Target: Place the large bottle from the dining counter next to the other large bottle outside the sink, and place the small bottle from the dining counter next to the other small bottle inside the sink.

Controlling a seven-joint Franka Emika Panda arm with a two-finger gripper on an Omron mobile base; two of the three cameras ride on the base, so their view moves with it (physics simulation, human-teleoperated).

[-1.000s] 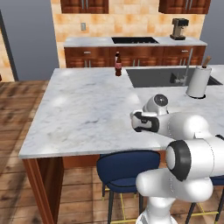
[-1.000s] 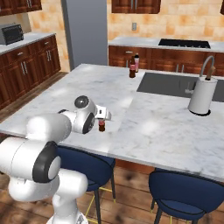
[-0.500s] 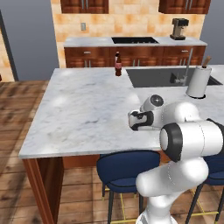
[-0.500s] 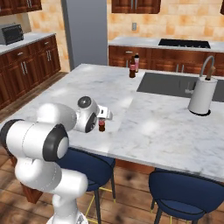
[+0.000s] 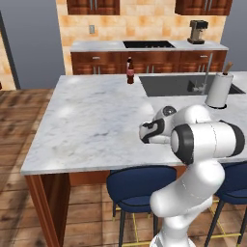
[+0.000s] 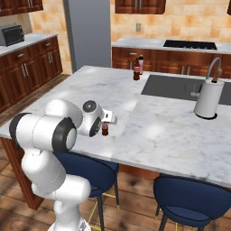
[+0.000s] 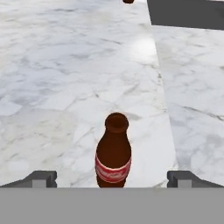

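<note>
Arm swung inward; open hand (image 7: 112, 179) straddles small bottle (image 7: 113, 153).

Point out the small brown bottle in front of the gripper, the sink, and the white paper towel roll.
small brown bottle (image 7: 113, 154), hand view, on its body above the red label.
sink (image 6: 173, 85), right base view, on the basin's dark floor.
paper towel roll (image 6: 208, 99), right base view, on its white side.

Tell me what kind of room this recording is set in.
A home kitchen, rendered in simulation. A marble island counter holds a recessed sink with a faucet, blue stools stand along it, and a stovetop sits among wood cabinets at the back wall.
</note>
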